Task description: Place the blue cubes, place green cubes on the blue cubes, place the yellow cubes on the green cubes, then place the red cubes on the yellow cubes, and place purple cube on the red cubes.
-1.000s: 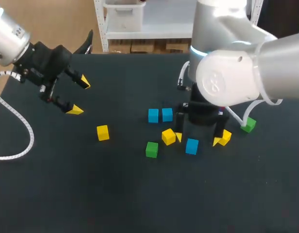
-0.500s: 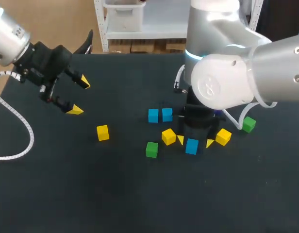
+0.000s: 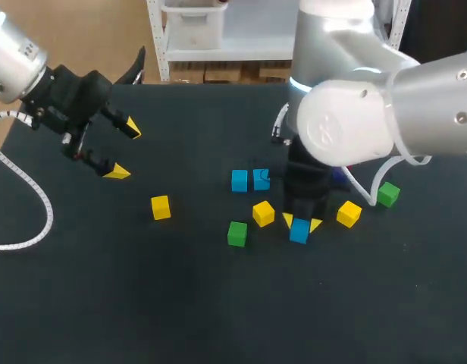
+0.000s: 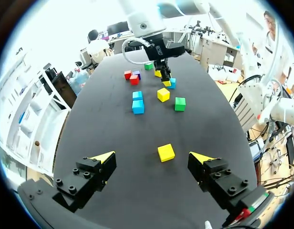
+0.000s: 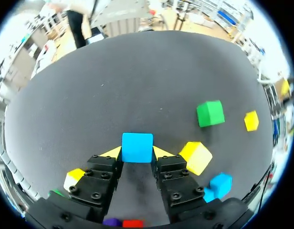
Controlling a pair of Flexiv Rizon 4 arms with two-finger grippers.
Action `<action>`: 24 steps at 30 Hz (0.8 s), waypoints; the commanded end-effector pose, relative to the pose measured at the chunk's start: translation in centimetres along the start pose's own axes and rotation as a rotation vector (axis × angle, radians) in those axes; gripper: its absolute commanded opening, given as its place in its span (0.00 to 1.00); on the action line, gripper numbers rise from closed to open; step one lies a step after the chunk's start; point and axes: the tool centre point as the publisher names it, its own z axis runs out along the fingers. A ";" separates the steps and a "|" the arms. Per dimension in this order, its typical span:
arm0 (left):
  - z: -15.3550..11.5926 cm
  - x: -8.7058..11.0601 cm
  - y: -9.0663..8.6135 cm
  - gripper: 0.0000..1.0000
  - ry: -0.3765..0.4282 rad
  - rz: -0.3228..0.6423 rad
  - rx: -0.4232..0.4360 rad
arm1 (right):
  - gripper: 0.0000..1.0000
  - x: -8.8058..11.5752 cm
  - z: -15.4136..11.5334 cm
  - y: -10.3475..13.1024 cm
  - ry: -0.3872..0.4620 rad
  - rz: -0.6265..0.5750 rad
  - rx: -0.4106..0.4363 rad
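Observation:
My right gripper (image 3: 302,224) stands over the middle of the table, its yellow tips pressed on both sides of a blue cube (image 3: 299,230) (image 5: 137,147) that rests on the black table. Two more blue cubes (image 3: 239,180) sit side by side just behind it. One yellow cube (image 3: 263,213) lies to its left and another (image 3: 349,214) to its right. A green cube (image 3: 236,233) lies further left, a second (image 3: 387,195) at the right. My left gripper (image 3: 123,149) (image 4: 153,157) hangs open at the far left, above a lone yellow cube (image 4: 166,152).
Red cubes (image 4: 130,76) and a purple cube (image 4: 136,73) sit behind my right arm, hidden in the head view. The table's front half and left side hold only the lone yellow cube (image 3: 161,207).
My right gripper slid left over the blue cube and its fingers closed in from wide open until they touched it. The left arm has not moved.

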 end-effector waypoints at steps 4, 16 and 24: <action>0.0 0.1 0.0 1.00 -0.003 0.004 -0.002 | 0.00 0.4 -1.7 1.5 0.031 0.347 0.101; 0.0 0.1 0.0 1.00 -0.003 0.004 -0.002 | 0.00 2.3 -3.5 2.8 -0.103 0.977 0.522; 0.0 0.1 0.0 1.00 -0.003 0.004 -0.002 | 0.00 3.5 -3.6 1.9 -0.107 1.153 0.629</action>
